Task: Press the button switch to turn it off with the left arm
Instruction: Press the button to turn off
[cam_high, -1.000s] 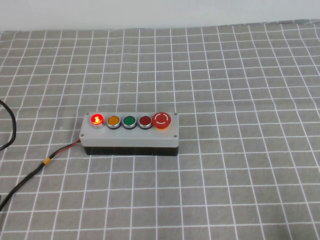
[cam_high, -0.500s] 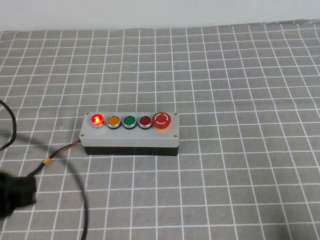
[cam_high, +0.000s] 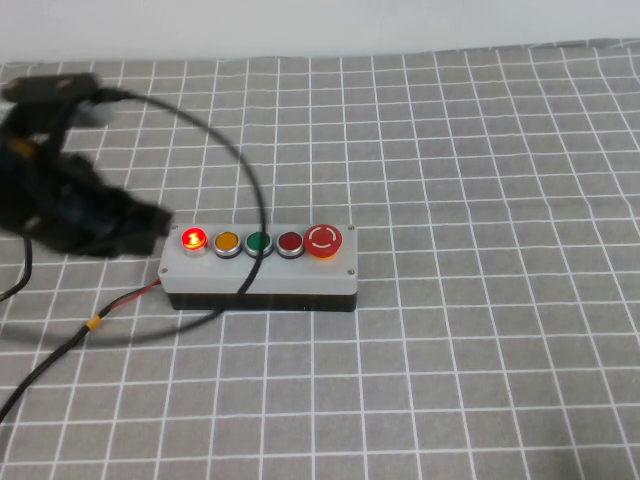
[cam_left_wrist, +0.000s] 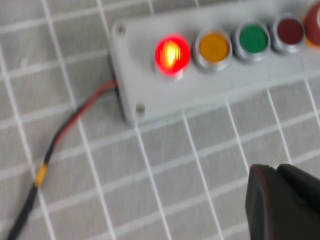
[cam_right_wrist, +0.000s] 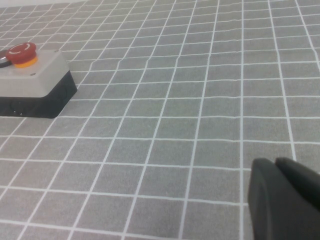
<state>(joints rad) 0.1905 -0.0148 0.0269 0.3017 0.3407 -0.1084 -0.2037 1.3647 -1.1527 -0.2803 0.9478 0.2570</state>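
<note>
On the checked cloth (cam_high: 480, 150), we see our left gripper (cam_high: 140, 228) beside the switch box (cam_high: 260, 275), its lit red button (cam_high: 194, 239) untouched; whether the fingers are parted we cannot tell. Our right gripper (cam_right_wrist: 285, 200) is near the table, away from the box, likewise unclear.

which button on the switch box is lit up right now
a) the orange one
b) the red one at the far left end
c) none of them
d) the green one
b: the red button at the left end of the switch box glows, with the left claw beside it, not yet on it; the right claw is parked away from the box.
</note>
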